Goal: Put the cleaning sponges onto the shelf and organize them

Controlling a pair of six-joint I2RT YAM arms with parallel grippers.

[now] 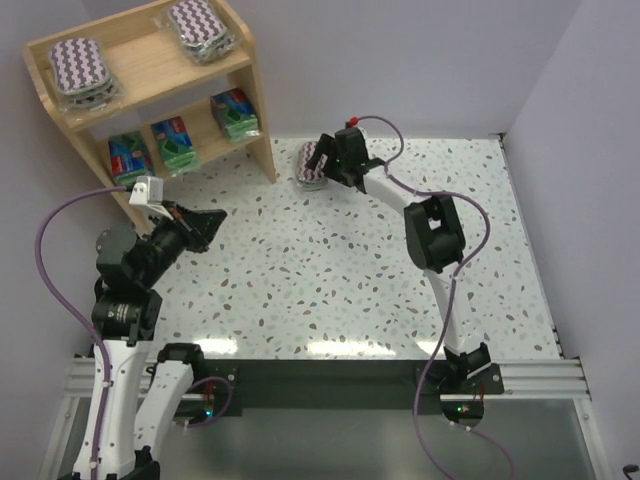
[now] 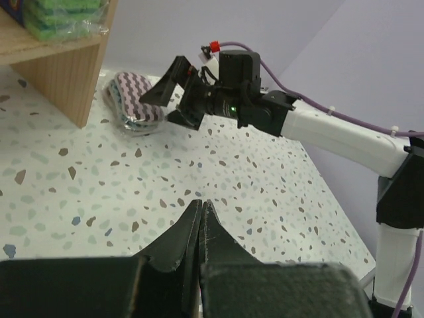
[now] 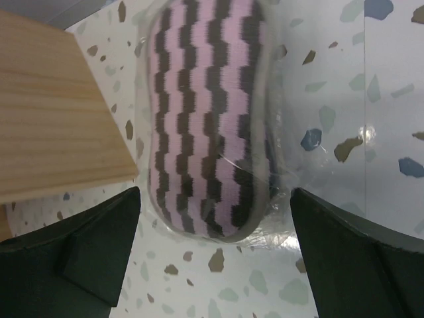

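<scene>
The wooden shelf (image 1: pixel 235 57) stands at the far left. Two zigzag sponge packs (image 1: pixel 84 67) (image 1: pixel 200 27) lie on its top board; three green-blue packs (image 1: pixel 130 156) (image 1: pixel 177 141) (image 1: pixel 235 113) sit on the tier below. A third zigzag pack (image 1: pixel 310 163) (image 3: pixel 209 112) (image 2: pixel 132 99) lies on the table beside the shelf's right panel (image 3: pixel 53 112). My right gripper (image 1: pixel 322 158) (image 3: pixel 215 255) (image 2: pixel 175 93) is open, hovering over this pack, fingers (image 3: pixel 99 245) on either side of its near end. My left gripper (image 1: pixel 210 222) (image 2: pixel 201 209) is shut and empty, above the table left of centre.
The terrazzo table (image 1: pixel 400 270) is bounded by purple walls at the back and right (image 1: pixel 570 120). The right arm's white links and purple cable (image 2: pixel 344 129) stretch across the table's right half.
</scene>
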